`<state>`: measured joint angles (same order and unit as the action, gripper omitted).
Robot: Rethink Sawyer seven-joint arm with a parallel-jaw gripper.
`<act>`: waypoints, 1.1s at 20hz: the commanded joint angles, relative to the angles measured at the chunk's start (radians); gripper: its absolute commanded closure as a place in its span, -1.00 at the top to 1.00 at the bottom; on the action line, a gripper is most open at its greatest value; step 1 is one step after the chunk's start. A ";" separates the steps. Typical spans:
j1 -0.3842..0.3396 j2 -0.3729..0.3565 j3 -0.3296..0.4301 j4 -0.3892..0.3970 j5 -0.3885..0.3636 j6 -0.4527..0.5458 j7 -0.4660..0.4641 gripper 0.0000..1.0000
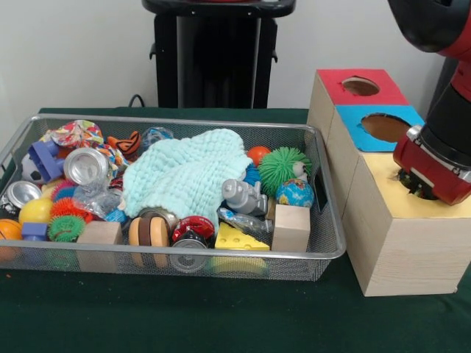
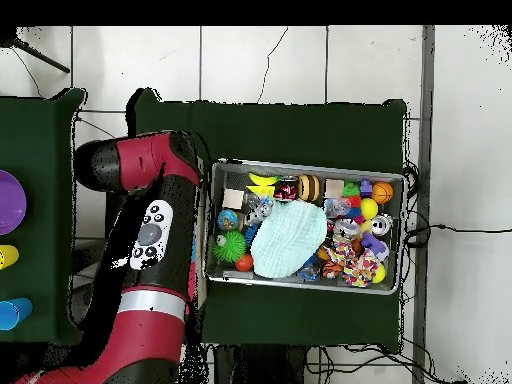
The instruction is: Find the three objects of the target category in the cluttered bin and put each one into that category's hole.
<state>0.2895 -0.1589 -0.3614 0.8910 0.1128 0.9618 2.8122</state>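
Observation:
A wire bin (image 1: pixel 335 220) holds a jumble of toys under a pale green cloth (image 1: pixel 184 176). Around the cloth lie several cans (image 1: pixel 85 165), wooden blocks (image 1: pixel 291 226), a yellow cheese wedge (image 1: pixel 239 239), a green spiky ball (image 1: pixel 282 165) and a globe ball (image 1: pixel 294 193). Right of the bin stands a wooden box with a red-topped hole (image 1: pixel 360 86), a blue-topped hole (image 1: pixel 386 127) and a yellow top (image 1: pixel 383 184). My gripper (image 1: pixel 416 187) hangs low over the yellow top, mostly hidden by the red wrist. In the overhead view the arm (image 2: pixel 150 235) covers the box beside the bin (image 2: pixel 305 163).
Green felt (image 1: pixel 184 316) covers the table in front of the bin and box. A black pedestal (image 1: pixel 213 51) stands behind the bin. In the overhead view, purple, yellow and blue items (image 2: pixel 10 200) sit on a second table at the left edge.

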 commanded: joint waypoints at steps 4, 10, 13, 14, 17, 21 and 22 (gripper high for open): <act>-0.075 0.210 0.105 -0.014 0.048 -0.315 0.208 1.00; -0.078 0.161 0.096 0.019 0.060 -0.290 0.207 1.00; -0.089 0.113 0.105 0.054 0.068 -0.266 0.179 1.00; -0.093 0.102 0.110 0.065 0.073 -0.262 0.171 1.00; -0.092 0.054 0.116 0.108 0.087 -0.245 0.150 1.00; -0.091 0.048 0.115 0.118 0.094 -0.237 0.133 1.00; -0.090 0.048 0.114 0.117 0.094 -0.234 0.132 1.00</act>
<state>0.2702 -0.1615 -0.3520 0.9096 0.1811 0.9676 2.8120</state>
